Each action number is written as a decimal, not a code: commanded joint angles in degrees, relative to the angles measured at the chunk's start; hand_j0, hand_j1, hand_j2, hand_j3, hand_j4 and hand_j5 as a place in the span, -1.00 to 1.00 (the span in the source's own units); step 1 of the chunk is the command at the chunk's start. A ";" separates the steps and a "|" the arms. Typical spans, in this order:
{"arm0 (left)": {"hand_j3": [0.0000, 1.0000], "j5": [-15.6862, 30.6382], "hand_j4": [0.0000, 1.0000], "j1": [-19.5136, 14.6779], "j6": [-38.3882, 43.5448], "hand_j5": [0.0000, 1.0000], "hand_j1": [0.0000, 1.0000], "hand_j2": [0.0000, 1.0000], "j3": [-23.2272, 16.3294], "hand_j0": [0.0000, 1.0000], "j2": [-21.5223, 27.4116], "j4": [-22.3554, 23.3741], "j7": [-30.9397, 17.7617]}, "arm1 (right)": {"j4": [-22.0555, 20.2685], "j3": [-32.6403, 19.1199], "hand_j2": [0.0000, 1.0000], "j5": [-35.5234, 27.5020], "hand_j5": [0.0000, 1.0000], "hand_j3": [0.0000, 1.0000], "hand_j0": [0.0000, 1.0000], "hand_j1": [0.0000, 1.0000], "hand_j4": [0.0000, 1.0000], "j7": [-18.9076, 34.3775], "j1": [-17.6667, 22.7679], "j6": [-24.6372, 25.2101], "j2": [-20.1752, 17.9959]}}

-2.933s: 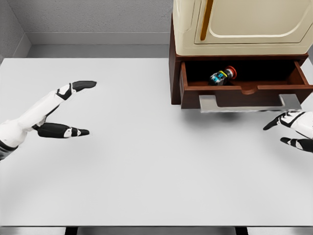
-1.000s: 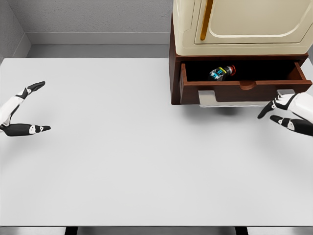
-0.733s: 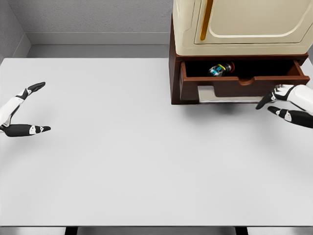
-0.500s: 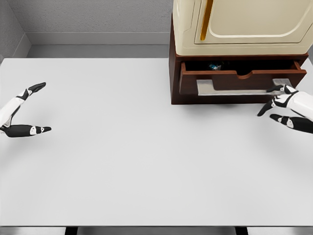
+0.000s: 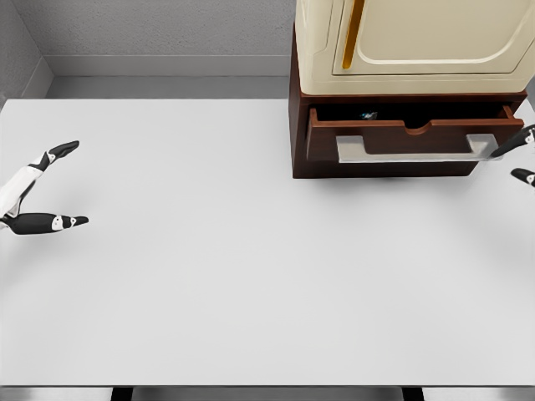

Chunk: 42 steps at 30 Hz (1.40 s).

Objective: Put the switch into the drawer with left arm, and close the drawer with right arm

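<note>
The brown drawer (image 5: 380, 140) under the cream cabinet (image 5: 410, 42) is pushed almost fully in, leaving a narrow dark gap at its top. Its grey handle bar (image 5: 410, 149) faces me. Only a sliver of the switch (image 5: 368, 115) shows in that gap. My right hand (image 5: 520, 160) is at the right edge of the picture, beside the handle's right end; just two dark fingertips show, spread apart and holding nothing. My left hand (image 5: 52, 188) rests open at the far left of the white table (image 5: 251, 267), thumb and fingers spread.
The cabinet stands at the table's back right corner. A grey wall runs behind the table.
The drawer slid inward from wide open to nearly closed, hiding most of the switch. My right hand pushed it, then drew back to the right edge. My left arm retreated to the left.
</note>
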 commanded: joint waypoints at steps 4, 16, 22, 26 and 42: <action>1.00 0.41 1.00 0.53 0.07 1.00 1.00 1.00 0.01 1.00 0.05 -0.75 0.02 | -1.17 -0.76 0.18 1.39 0.18 0.18 0.18 0.18 0.18 0.22 2.64 0.07 -0.68; 1.00 0.33 1.00 0.88 0.07 1.00 1.00 1.00 0.01 1.00 0.05 -0.57 0.02 | -1.79 0.91 0.10 8.86 0.10 0.10 0.10 0.10 0.10 0.13 4.83 0.07 -0.33; 1.00 0.33 1.00 0.88 0.07 1.00 1.00 1.00 0.36 1.00 0.05 -0.66 0.02 | -6.97 1.70 0.10 11.24 0.10 0.10 0.10 0.10 0.10 0.31 4.39 0.07 2.66; 1.00 0.33 1.00 0.88 0.07 1.00 1.00 1.00 0.36 1.00 0.05 -0.66 0.02 | -7.41 2.41 0.10 11.68 0.10 0.10 0.10 0.10 0.10 0.22 3.61 0.07 3.80; 1.00 0.33 1.00 0.97 0.07 1.00 1.00 1.00 0.80 1.00 -0.74 -0.75 0.02 | -7.32 10.49 0.11 13.78 0.11 0.11 0.11 0.11 0.11 0.31 -6.24 0.07 8.99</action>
